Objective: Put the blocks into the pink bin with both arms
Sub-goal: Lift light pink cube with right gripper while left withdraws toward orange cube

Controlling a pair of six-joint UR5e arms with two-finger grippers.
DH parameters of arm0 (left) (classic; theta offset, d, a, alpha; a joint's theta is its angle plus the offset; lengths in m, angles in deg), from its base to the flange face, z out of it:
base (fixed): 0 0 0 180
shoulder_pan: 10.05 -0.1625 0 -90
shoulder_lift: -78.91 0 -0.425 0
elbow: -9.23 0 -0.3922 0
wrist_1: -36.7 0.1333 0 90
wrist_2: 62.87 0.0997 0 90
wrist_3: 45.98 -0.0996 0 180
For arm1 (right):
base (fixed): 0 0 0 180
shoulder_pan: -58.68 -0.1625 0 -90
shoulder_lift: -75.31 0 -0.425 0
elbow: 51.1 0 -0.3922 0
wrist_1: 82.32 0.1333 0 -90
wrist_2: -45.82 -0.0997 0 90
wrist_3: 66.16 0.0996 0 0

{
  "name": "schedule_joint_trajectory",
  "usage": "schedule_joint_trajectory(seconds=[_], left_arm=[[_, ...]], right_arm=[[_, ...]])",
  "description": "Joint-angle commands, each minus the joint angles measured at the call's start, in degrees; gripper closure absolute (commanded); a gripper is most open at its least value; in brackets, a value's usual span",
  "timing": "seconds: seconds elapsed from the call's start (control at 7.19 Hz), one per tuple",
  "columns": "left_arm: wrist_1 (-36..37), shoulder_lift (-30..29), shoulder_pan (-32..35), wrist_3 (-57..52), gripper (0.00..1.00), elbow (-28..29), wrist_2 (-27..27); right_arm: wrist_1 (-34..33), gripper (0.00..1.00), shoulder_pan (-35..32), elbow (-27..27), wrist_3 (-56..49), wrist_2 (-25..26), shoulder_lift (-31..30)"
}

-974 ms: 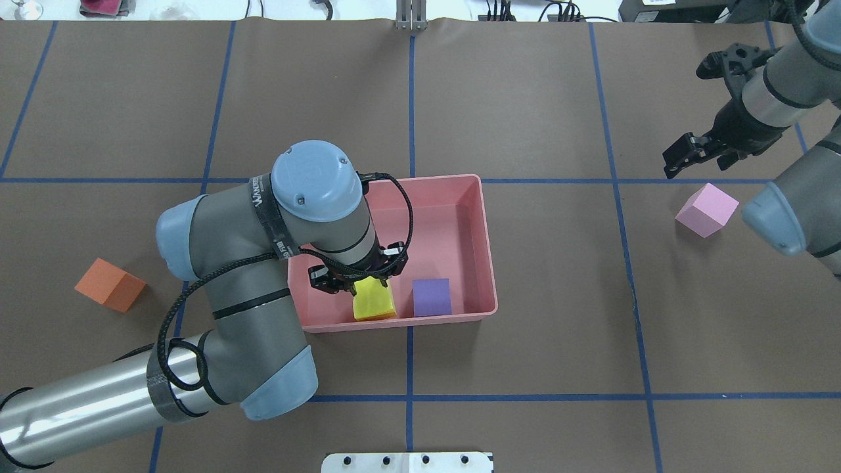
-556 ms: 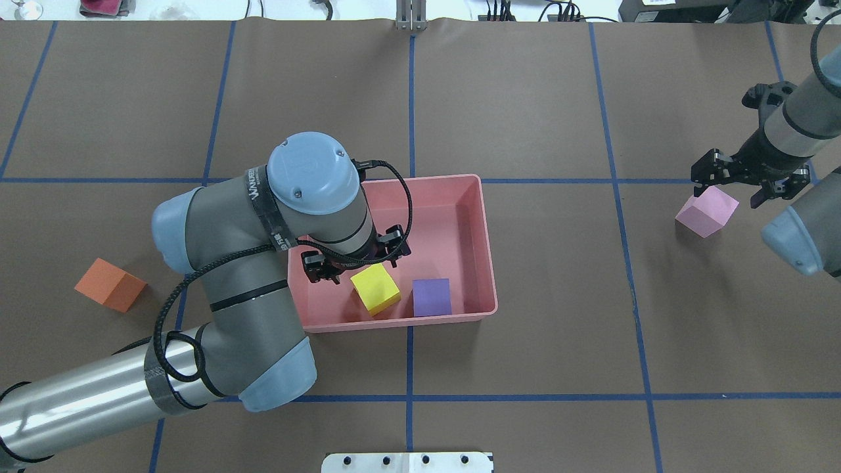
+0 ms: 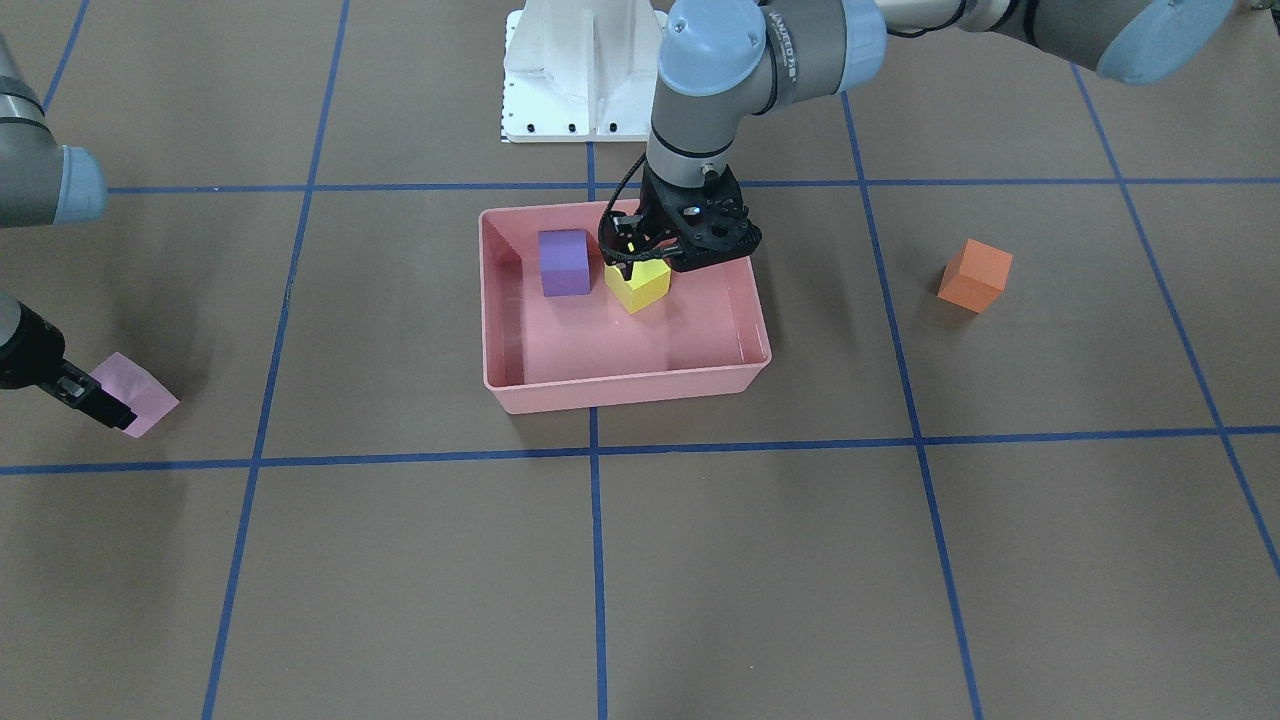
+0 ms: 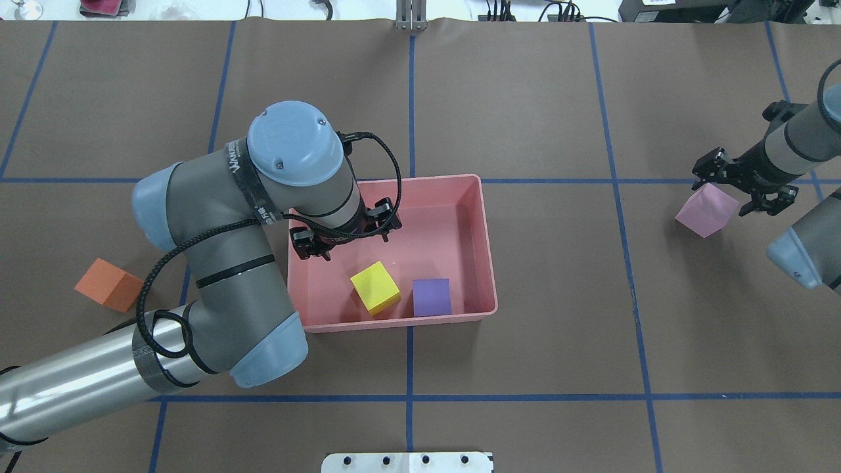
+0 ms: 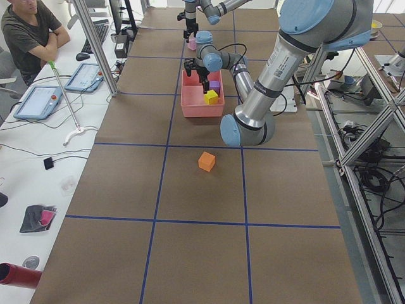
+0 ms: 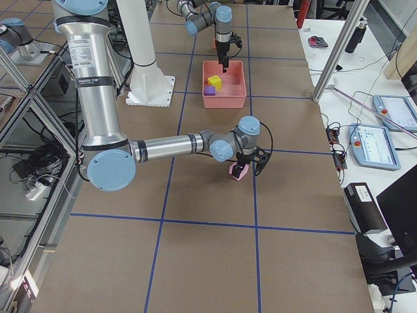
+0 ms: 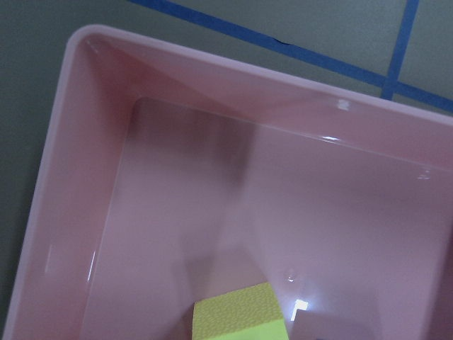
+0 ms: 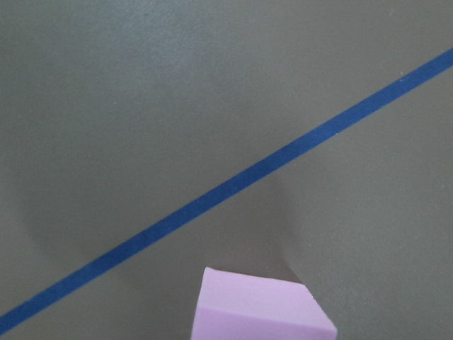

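The pink bin (image 4: 487,249) sits mid-table and holds the yellow block (image 4: 375,296) and the purple block (image 4: 431,297) side by side at its near wall. My left gripper (image 4: 345,238) is open and empty, above the bin's left part, just beyond the yellow block. The left wrist view shows the bin's floor (image 7: 177,212) and the yellow block's top (image 7: 241,315). The orange block (image 4: 108,284) lies on the table far left. The light pink block (image 4: 704,211) lies far right. My right gripper (image 4: 737,189) is open, low over its far right edge. The right wrist view shows that block (image 8: 255,308).
Brown paper with blue tape lines covers the table. The white base pedestal (image 3: 585,70) stands at the robot's edge. A seated operator (image 5: 28,31) and tablets are at a side desk beyond the table's far edge.
My left gripper let go of the yellow block, which now rests in the bin, and drew up and away from it. My right gripper came down from the far right to the light pink block.
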Motion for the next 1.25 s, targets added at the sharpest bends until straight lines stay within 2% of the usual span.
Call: schedule_joint_trajectory(seconds=[0.0,0.14,0.28,0.56,0.83,0.97,1.11], left_arm=[[0.15,0.08,1.46,0.0,0.0,-0.8,0.01],[0.23,0.51,3.73,-0.52,0.0,-2.37,-0.34],[1.97,4.17,7.06,-8.27,0.0,-6.3,-2.26],[3.23,19.33,9.98,-23.22,0.0,-16.57,-3.51],[1.39,29.39,11.4,-41.05,0.0,-20.65,-3.51],[-3.58,34.65,11.49,-48.62,0.0,-20.67,-3.42],[-11.03,40.45,11.49,-50.61,0.0,-19.97,-3.6]], right_arm=[[1.42,0.1,1.13,-0.51,2.98,0.3,0.07],[1.42,0.86,1.92,-0.59,5.0,0.13,0.59],[1.42,1.0,1.84,-0.33,4.93,-0.22,0.6],[-0.23,1.0,1.84,3.34,5.11,-1.1,1.55],[-15.81,1.0,2.02,9.57,5.2,-1.81,11.08],[-22.16,1.0,3.67,11.95,5.37,-1.89,16.36],[-24.05,1.0,5.69,14.58,5.63,-1.72,18.77]])
